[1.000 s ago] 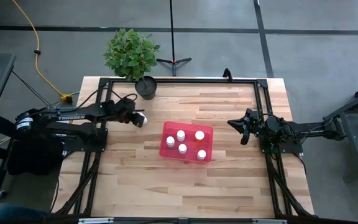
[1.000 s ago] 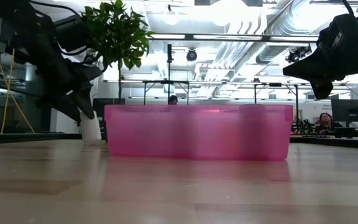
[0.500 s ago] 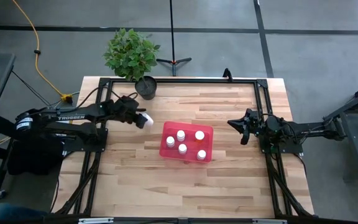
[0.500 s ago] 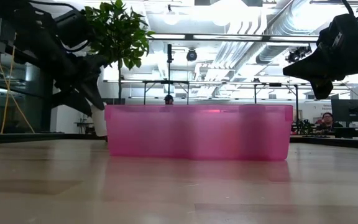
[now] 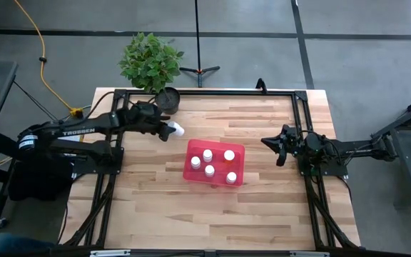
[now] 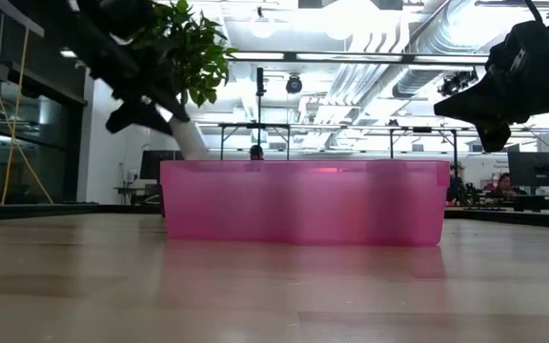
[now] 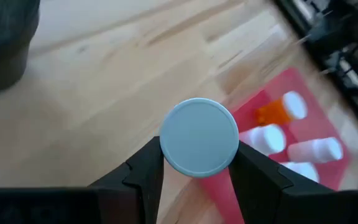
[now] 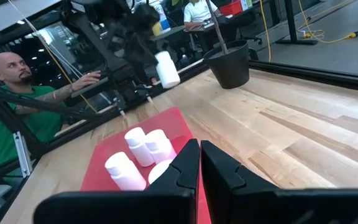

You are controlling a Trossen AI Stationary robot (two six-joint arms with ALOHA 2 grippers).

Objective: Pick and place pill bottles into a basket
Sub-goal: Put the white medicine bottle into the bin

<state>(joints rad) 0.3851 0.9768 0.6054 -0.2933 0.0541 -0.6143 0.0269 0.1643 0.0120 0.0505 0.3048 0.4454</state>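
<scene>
Basket point(image 5: 215, 163) sits mid-table holding five pill bottles point(image 5: 210, 163); we see the left gripper point(image 5: 168, 129) clamped on a sixth bottle point(image 5: 177, 129) in the air beside its corner, the right gripper point(image 5: 274, 148) pinched together, idle.

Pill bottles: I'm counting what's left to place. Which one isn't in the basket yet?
The bottle clamped in the left gripper, held above the table; the other five stand inside the basket.
</scene>
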